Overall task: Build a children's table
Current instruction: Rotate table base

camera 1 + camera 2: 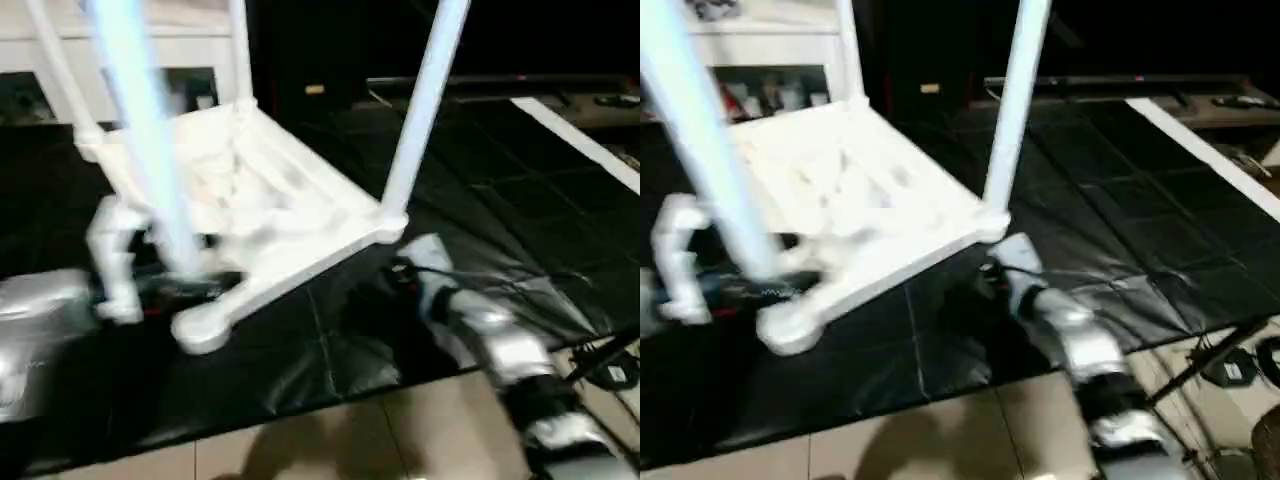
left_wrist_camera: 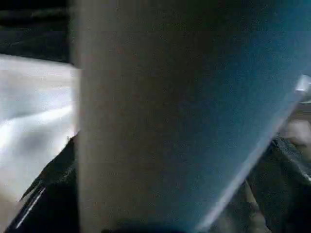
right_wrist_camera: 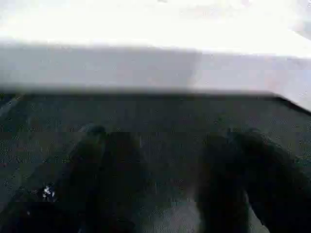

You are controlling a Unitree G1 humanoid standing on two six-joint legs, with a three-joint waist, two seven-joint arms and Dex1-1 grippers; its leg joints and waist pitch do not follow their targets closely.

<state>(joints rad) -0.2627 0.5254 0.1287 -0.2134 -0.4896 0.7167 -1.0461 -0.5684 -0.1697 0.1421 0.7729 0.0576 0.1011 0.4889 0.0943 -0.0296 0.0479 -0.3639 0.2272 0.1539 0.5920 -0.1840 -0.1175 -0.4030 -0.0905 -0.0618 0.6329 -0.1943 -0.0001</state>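
The children's table lies upside down on a black mat, its white ribbed tabletop (image 1: 290, 200) tilted. Several white tube legs stand up from its corner sockets, among them a blurred near-left leg (image 1: 150, 150) and a near-right leg (image 1: 420, 110). My left gripper (image 1: 135, 285) sits at the foot of the near-left leg. That leg (image 2: 160, 121) looms very close in the left wrist view. My right gripper (image 3: 165, 184) is open and empty. It is low on the mat just in front of the tabletop's white edge (image 3: 146, 68), by the near-right corner (image 1: 385, 225).
The black mat (image 1: 500, 200) covers the work table under the children's table. Beige floor tiles (image 1: 350, 440) run along the near side. A white cabinet (image 1: 180, 40) stands behind. A white strip (image 1: 580, 140) crosses the mat on the right, with cables (image 1: 610, 365) near my right forearm.
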